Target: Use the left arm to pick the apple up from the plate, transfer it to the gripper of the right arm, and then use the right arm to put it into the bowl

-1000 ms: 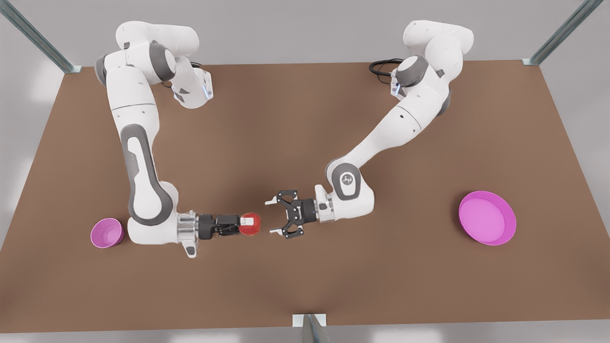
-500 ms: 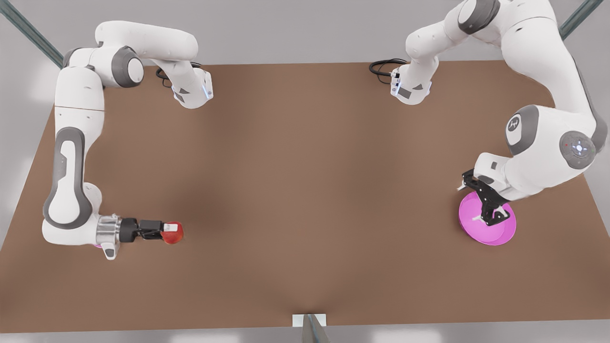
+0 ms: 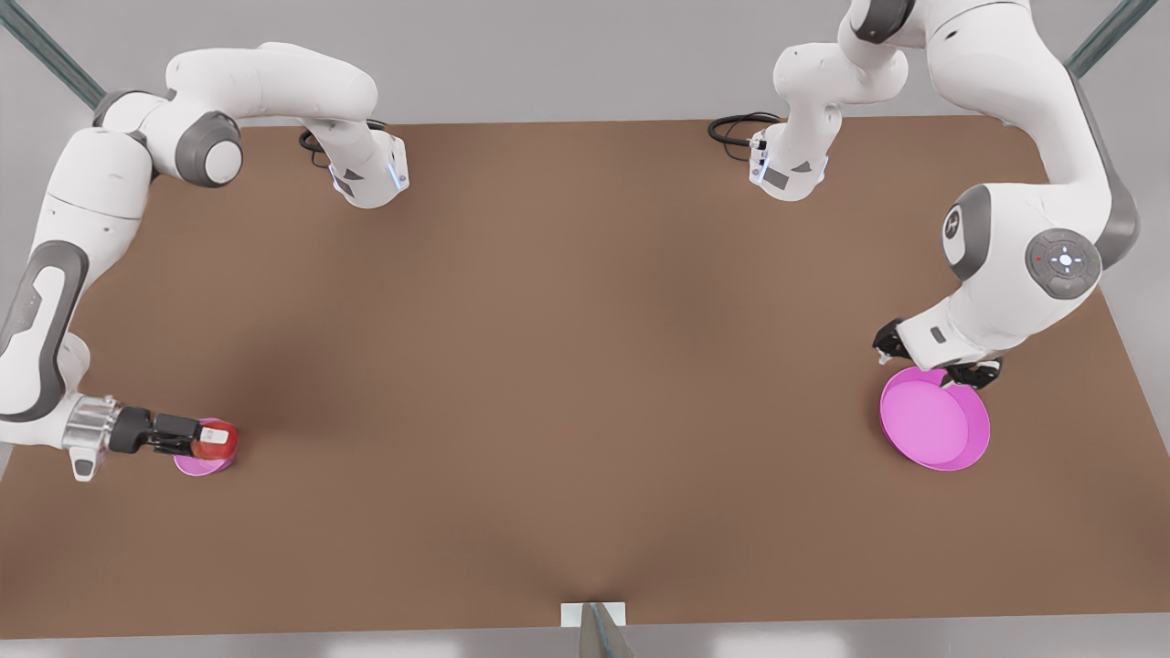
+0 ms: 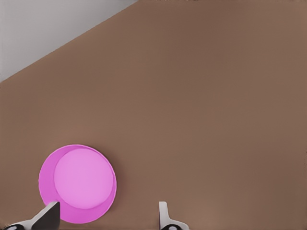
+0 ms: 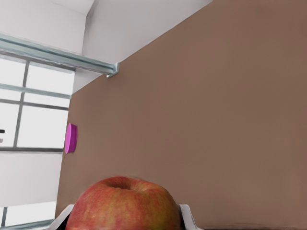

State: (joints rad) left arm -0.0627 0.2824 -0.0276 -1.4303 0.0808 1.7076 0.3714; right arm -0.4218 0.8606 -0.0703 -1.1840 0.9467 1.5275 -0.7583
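The apple [image 3: 218, 440] is gripped between the fingers of the right claw [image 3: 203, 439], which is held level just above the bowl [image 3: 196, 462] at the front view's left, near the edge of the brown worktop [image 3: 585, 366]; in the right wrist view the apple [image 5: 123, 204] is seen clamped between two pale fingertips [image 5: 187, 216]. The left claw [image 3: 932, 364] is mostly hidden under its own wrist at the far rim of the plate [image 3: 934, 419] on the front view's right. Its fingertips [image 4: 163, 214] are seen spread apart with nothing between them, apparently above the worktop just beside the plate [image 4: 77, 183].
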